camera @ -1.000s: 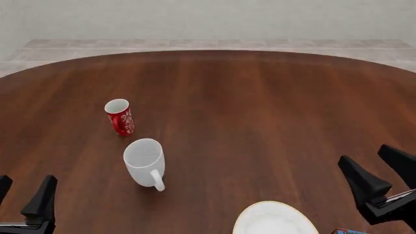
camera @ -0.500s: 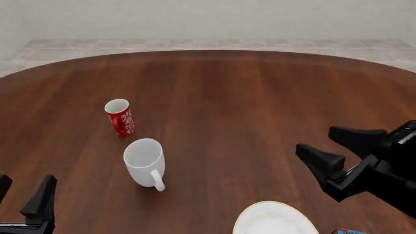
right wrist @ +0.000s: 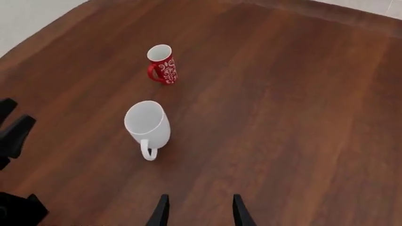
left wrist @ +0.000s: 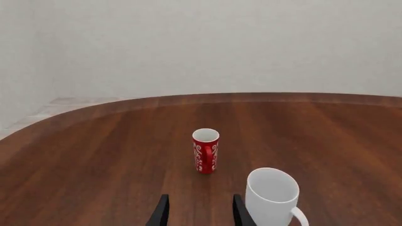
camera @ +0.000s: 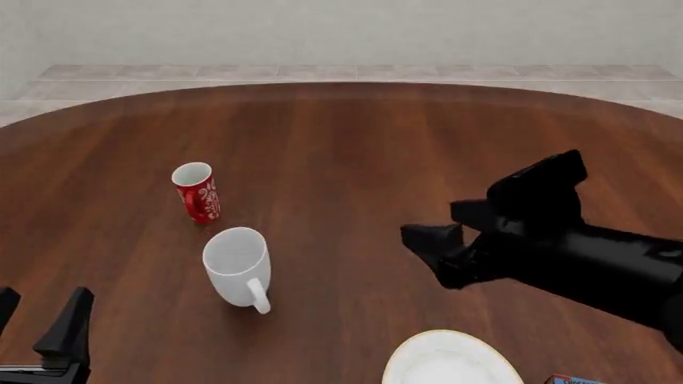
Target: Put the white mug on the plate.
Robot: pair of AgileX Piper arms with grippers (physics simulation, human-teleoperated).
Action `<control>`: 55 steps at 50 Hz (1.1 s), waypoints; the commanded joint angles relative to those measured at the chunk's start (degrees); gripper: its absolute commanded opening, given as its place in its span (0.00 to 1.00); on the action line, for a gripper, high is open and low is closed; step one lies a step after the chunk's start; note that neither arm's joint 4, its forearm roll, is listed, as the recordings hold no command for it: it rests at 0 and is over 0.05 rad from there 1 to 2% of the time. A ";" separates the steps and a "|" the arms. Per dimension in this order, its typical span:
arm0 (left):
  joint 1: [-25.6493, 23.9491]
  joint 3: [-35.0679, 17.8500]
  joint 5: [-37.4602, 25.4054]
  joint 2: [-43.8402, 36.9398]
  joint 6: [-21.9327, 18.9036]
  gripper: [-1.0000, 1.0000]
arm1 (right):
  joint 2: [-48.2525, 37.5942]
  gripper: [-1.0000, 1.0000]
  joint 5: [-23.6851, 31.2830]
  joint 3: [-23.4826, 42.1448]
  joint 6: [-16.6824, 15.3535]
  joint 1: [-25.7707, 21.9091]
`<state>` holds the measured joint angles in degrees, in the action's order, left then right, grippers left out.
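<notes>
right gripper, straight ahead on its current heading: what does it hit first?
Likely bare table. In the right wrist view the open right gripper points down at wood, with the white mug off to one side of that line. Depth is uncertain, so the mug could be clipped.

Glossy white mug (camera: 236, 262), red cup with white pattern (camera: 197, 192), yellow-rimmed white plate (camera: 449, 362), dark wood table (camera: 363, 160)

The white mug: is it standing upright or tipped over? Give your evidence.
Upright. The white mug stands on its base on the table, its open mouth facing up and its handle at the side.
</notes>
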<state>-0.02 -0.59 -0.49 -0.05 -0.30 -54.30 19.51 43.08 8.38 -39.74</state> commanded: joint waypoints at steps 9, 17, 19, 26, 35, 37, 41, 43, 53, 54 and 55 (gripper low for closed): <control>0.00 0.11 0.11 0.00 0.00 1.00 | -11.03 1.00 -1.01 3.92 4.97 -3.78; 0.00 0.10 0.11 0.00 0.00 1.00 | -15.15 1.00 -3.39 3.14 6.79 -4.88; 0.01 0.10 0.11 0.00 0.00 1.00 | -16.23 1.00 -3.57 3.23 7.05 -5.34; 0.00 0.11 0.10 0.00 0.00 1.00 | -19.22 1.00 -4.04 4.34 6.98 -6.52; 0.00 0.11 0.10 0.00 0.01 1.00 | -22.69 1.00 -5.06 5.66 7.00 -8.05; 0.00 0.11 0.11 0.00 0.01 1.00 | -23.40 1.00 -5.47 5.68 7.13 -8.31; 0.00 0.11 0.10 0.00 0.00 1.00 | -24.73 1.00 -6.34 5.60 7.60 -8.90; 0.01 0.10 0.11 0.00 0.00 1.00 | -25.30 1.00 -6.64 5.79 7.53 -9.03; -0.01 0.10 0.11 0.00 -0.01 1.00 | -28.55 1.00 -9.34 5.97 8.58 -10.33; -0.01 0.11 0.10 0.00 0.00 1.00 | -28.80 1.00 -9.44 6.15 8.71 -10.44; -0.01 0.11 0.10 0.00 0.00 1.00 | -29.04 1.00 -9.47 6.35 8.83 -10.59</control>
<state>-0.02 -0.48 -0.38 -0.05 -0.30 -80.19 11.90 48.80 16.35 -49.00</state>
